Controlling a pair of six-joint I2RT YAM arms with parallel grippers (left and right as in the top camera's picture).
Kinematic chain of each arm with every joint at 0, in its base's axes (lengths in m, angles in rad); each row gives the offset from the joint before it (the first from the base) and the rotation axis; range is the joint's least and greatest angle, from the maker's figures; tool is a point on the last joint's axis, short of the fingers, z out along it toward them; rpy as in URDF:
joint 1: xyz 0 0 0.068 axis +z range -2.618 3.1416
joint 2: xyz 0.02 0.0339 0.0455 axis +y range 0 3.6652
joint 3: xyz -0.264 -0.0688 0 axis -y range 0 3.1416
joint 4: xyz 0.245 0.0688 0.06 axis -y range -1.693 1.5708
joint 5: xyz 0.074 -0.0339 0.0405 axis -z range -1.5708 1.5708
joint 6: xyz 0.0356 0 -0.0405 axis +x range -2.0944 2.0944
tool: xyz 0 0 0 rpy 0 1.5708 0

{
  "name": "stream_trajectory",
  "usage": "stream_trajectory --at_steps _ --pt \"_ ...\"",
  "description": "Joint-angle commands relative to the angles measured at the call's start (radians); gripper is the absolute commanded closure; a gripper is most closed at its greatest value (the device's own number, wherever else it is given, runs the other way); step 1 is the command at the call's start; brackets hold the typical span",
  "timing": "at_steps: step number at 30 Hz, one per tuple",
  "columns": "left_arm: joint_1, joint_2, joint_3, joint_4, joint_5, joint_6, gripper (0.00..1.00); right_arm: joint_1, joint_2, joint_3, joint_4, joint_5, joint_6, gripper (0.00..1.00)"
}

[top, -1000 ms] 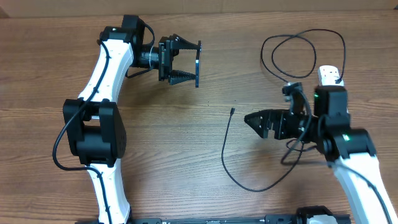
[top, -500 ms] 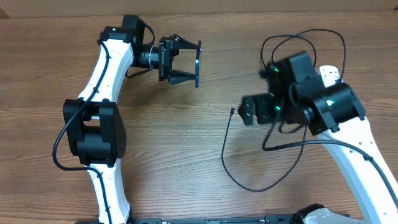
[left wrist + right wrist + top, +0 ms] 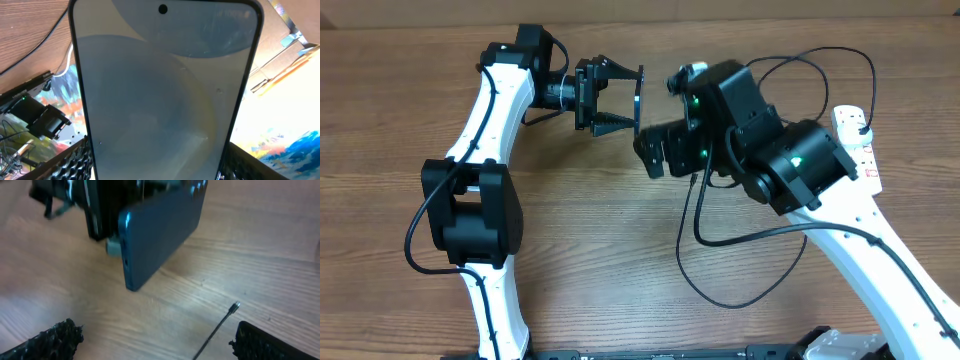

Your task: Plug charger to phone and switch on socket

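The left gripper is clamped across the phone and holds it on edge above the table. The pale screen fills the left wrist view, and one short end is turned toward the other arm. Just beyond that end, the right gripper hovers with its jaws spread wide and nothing between them.

Below and slightly ahead of those open jaws, the connector tip lies on the wood, apart from both fingers. From there the charger trails back under the right arm in a wide loop, with more coils lying behind the arm. Farther back on that side, partly hidden by the arm, sits the socket, a white strip with a touch of red showing. Neither the seating of the charger's plug in it nor the position of its switch can be made out.

By the look of things, the task is at an early stage. The phone is lifted and presented, but the connector is not picked up, nothing is plugged into the phone, and neither gripper touches the socket. What remains appears to be grasping the tip, guiding it into the phone's port and pressing the switch.
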Motion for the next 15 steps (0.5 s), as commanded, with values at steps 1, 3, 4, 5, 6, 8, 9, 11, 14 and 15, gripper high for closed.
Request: stream_trajectory --at_steps 1,3,4,5,6,8,9,11,14,15 --pt "0.009 -0.005 0.029 0.000 0.048 0.023 0.25 0.019 0.056 0.056 0.002 0.082 0.070 0.04" --pt "0.009 -0.005 0.029 0.001 0.034 0.023 0.25 0.035 0.078 0.057 0.013 0.137 0.117 0.07" --pt "0.009 -0.005 0.029 0.001 0.026 0.020 0.25 0.044 0.088 0.058 0.021 0.159 0.135 0.07" --pt "0.009 -0.005 0.029 0.000 0.017 0.019 0.25 0.050 0.097 0.058 0.029 0.176 0.151 0.07" --pt "0.009 -0.005 0.029 0.001 0.003 0.015 0.24 0.058 0.104 0.058 0.037 0.196 0.168 0.07" --pt "0.010 -0.005 0.029 0.001 -0.019 0.004 0.24 0.064 0.117 0.058 0.047 0.241 0.207 0.07" --pt "0.010 -0.005 0.029 0.001 -0.022 0.002 0.24 0.066 0.127 0.058 0.050 0.263 0.224 0.07" --pt "0.010 -0.005 0.029 0.001 -0.027 -0.009 0.24 0.066 0.138 0.058 0.061 0.278 0.243 0.08" --pt "0.010 -0.005 0.029 0.001 -0.071 -0.034 0.24 0.073 0.148 0.058 0.089 0.277 0.252 0.13" --pt "0.010 -0.005 0.029 0.001 -0.081 -0.035 0.23 0.077 0.149 0.058 0.094 0.278 0.258 0.14"
